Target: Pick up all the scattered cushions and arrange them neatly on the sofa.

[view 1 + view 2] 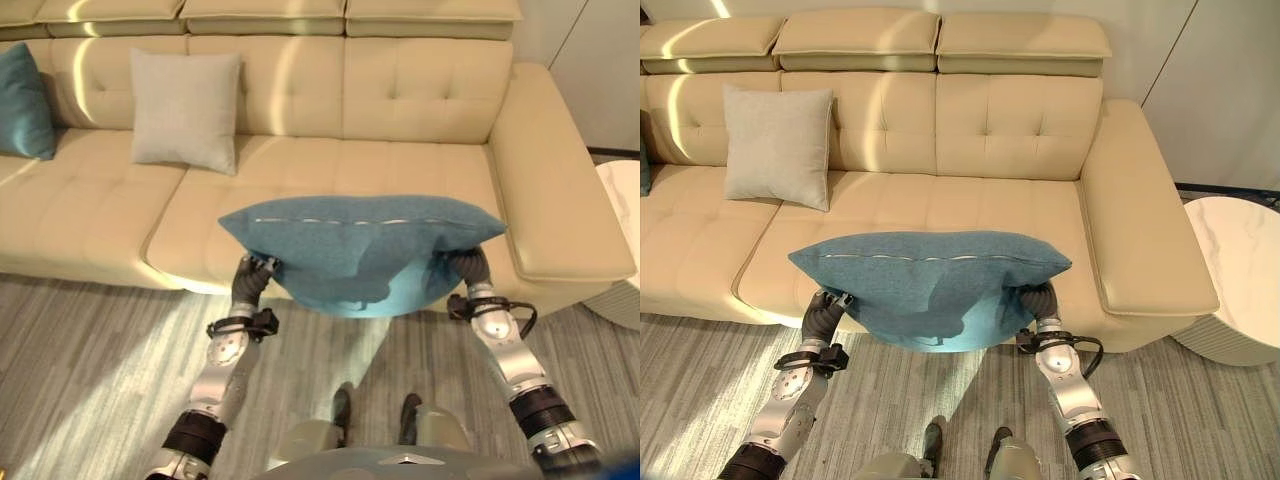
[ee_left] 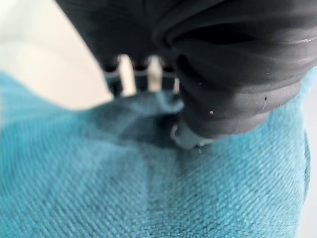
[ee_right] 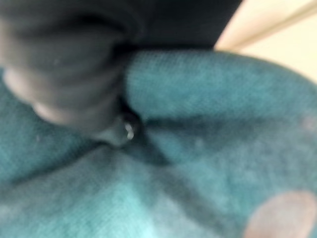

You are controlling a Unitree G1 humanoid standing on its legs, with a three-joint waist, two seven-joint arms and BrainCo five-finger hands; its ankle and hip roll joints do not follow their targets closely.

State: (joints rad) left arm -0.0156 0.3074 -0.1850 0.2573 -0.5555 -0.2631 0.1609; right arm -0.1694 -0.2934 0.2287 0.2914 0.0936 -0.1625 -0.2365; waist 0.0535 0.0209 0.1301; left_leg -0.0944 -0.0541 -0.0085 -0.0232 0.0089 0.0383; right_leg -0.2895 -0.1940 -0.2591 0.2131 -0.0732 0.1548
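A large teal cushion (image 1: 360,245) hangs in the air in front of the beige sofa (image 1: 400,165), just before the seat's front edge. My left hand (image 1: 252,278) grips its left underside and my right hand (image 1: 468,266) its right underside. In the left wrist view the thumb (image 2: 190,136) digs into the teal cloth (image 2: 148,198) while the fingers (image 2: 133,74) sit behind its edge. The right wrist view shows that hand's thumb (image 3: 121,131) pressed into a fold of the cushion (image 3: 208,124). A light grey cushion (image 1: 187,110) leans upright against the sofa back. A second teal cushion (image 1: 22,100) stands at the far left.
The sofa's wide right armrest (image 1: 555,190) lies to the right of the held cushion. A round white side table (image 1: 1240,270) stands beyond that armrest. Grey wood-look flooring (image 1: 90,370) runs in front of the sofa.
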